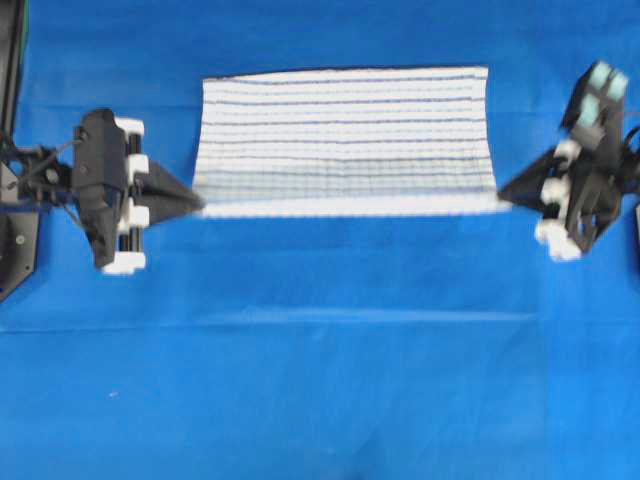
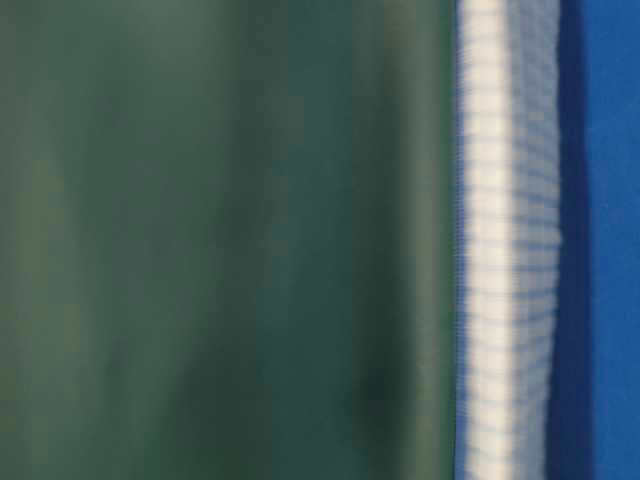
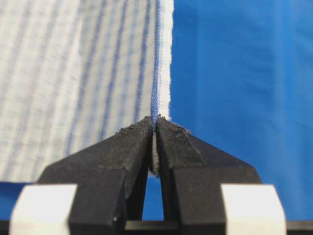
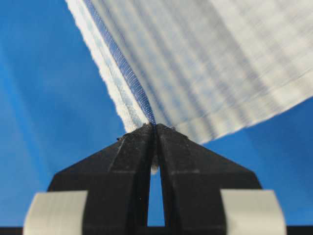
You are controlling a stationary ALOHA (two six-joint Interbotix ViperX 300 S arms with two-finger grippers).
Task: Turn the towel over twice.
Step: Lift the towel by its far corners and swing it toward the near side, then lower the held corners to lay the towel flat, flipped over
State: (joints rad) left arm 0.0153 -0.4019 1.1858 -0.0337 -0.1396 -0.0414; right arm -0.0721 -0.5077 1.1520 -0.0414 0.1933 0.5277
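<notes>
The towel (image 1: pixel 345 140), white with thin dark-blue stripes and a faint light-blue check, is being held stretched between the two arms over the far half of the blue-covered surface (image 1: pixel 320 380), roughly centred between the surface's left and right edges. In the overhead view its near hem is running as a taut, bright band from the left gripper (image 1: pixel 197 203) to the right gripper (image 1: pixel 503 196), while the rest of the cloth is extending away from that hem toward the far edge of the surface. The left gripper's fingers (image 3: pixel 129 147) are pressing together on the near left corner of the towel, with the dark-blue hem stripe entering exactly at the closed tips in the left wrist view. The right gripper's fingers (image 4: pixel 132 149) are likewise clamping the near right corner, the hem emerging from the tips and the cloth fanning out up and to the right in the right wrist view. The table-level view is showing the towel (image 2: pixel 505 240) as a blurred, pale checked band raised above the blue surface (image 2: pixel 610 240), in front of a dark green background (image 2: pixel 220 240); whether the far part of the cloth is resting on the surface cannot be told. Both arms are reaching in from the side edges, each gripper pointing inward toward the towel.
</notes>
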